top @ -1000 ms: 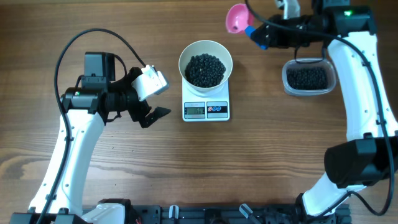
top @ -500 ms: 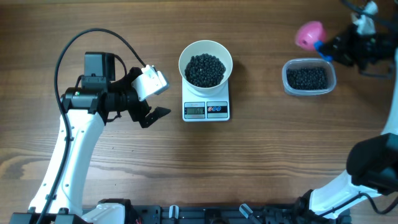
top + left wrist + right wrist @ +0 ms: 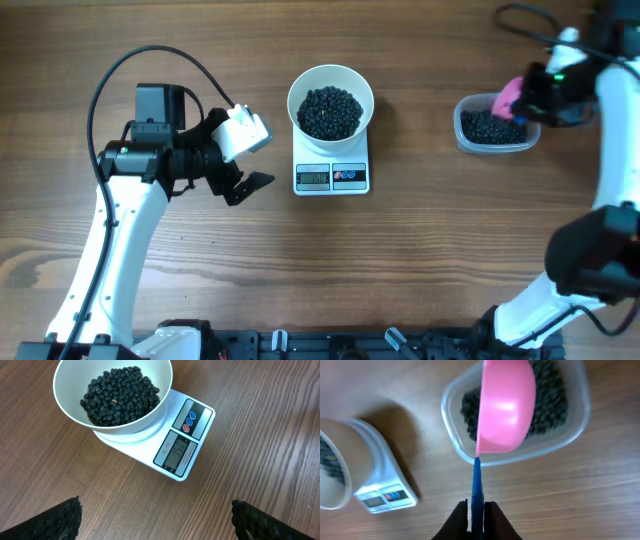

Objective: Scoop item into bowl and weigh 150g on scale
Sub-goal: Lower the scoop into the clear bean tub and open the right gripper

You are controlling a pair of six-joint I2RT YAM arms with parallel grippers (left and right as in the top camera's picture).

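Overhead: bright, even, diffuse light; soft faint shadow beside the left arm [image 3: 125, 230].
Left wrist: bowl [image 3: 67, 390] and scale [image 3: 180, 452] sharp; pale sheen on the surface [image 3: 280, 435].
Right wrist: background blurred; white glare on the pink scoop [image 3: 505, 405].

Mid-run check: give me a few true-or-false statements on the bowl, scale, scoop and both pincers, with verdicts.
1. The white bowl sits on the scale. True.
2. The bowl is empty. False: it holds black beans.
3. The right pincer grips the pink scoop by its blue handle. True.
4. The scoop is over the bowl. False: it is over the clear tub.
5. The left pincer holds a spoon. False: it is open and holds nothing.
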